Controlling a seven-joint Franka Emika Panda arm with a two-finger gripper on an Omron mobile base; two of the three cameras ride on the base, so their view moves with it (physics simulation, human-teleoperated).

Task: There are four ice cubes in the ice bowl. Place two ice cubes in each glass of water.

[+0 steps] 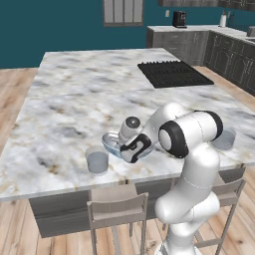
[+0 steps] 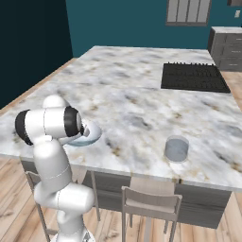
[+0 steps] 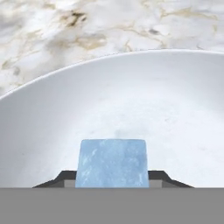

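Near the worktop's [image 1: 64,107] front edge, left base view, ice bowl [image 1: 112,144] under the lowered hand [image 1: 130,148], one tumbler [image 1: 97,160] beside it, right base view, second tumbler [image 2: 177,149] well apart, hand view, pale blue ice cube [image 3: 112,162] pinched between dark fingertips [image 3: 65,179] over the bowl's white interior.

The ice cube [image 3: 112,162] between my fingers [image 3: 65,178] is looking frosty, pale blue and see-through. The ice bowl [image 3: 109,100] is looking like smooth, milky glass. The counter [image 1: 74,99] is showing shiny marble with brown and grey veins. The floor [image 1: 15,89] is looking like wood planks.
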